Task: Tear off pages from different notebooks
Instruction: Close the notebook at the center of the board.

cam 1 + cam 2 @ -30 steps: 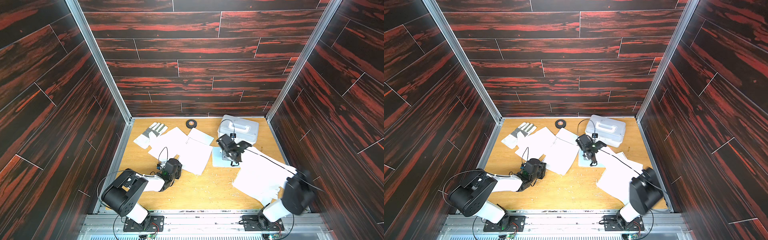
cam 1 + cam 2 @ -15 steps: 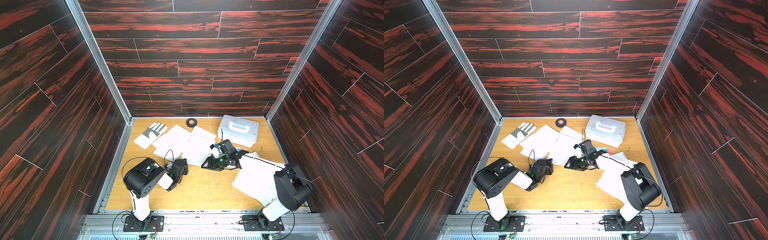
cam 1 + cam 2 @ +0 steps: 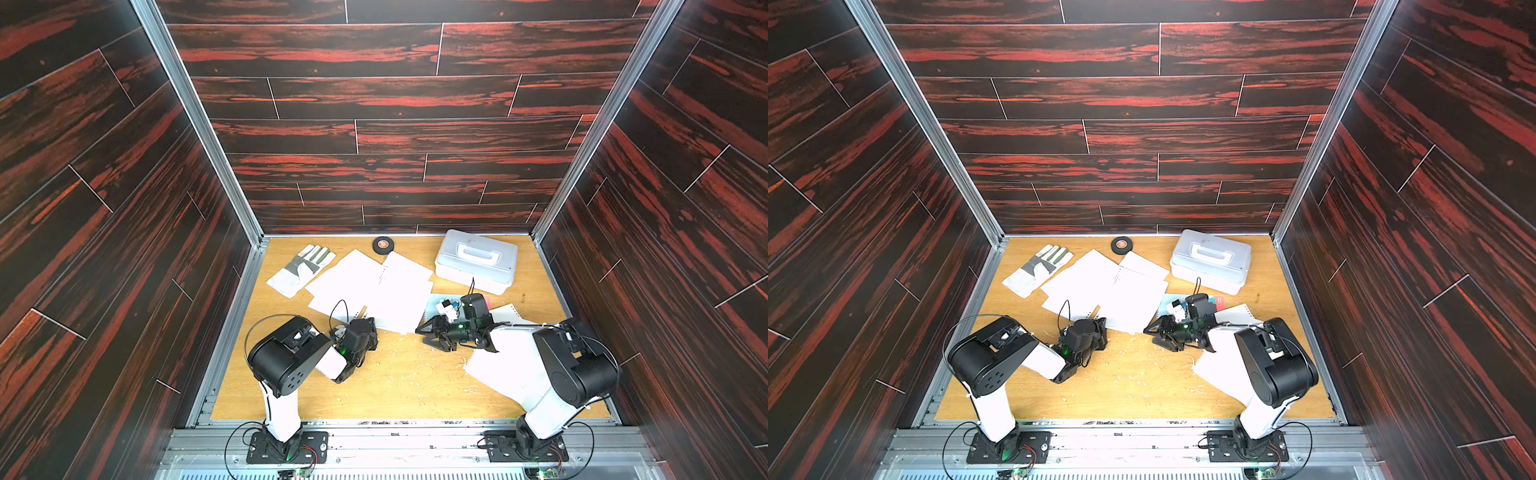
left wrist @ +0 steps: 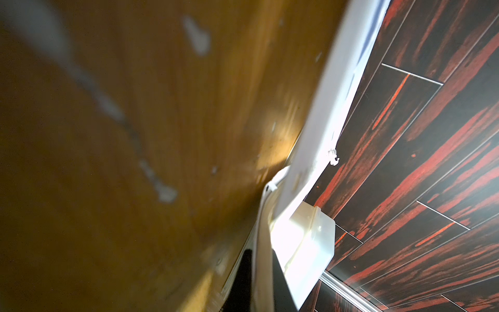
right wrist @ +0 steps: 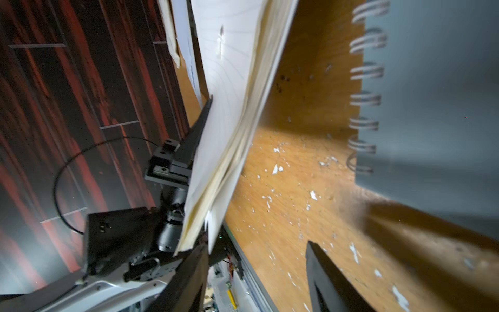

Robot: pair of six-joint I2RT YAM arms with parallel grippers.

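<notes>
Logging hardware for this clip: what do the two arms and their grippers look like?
The left arm and right arm match: white tubular links between bulky black joint housings, each standing on a black base plate bolted to an aluminium rail. A thin black cable loops above each wrist. The left gripper and right gripper are black, with flat tapered fingers.

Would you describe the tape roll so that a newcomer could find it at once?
On the wooden table, look along the far edge by the back wall. Between the glove and the white box lies the tape roll, the only small black ring there.
</notes>
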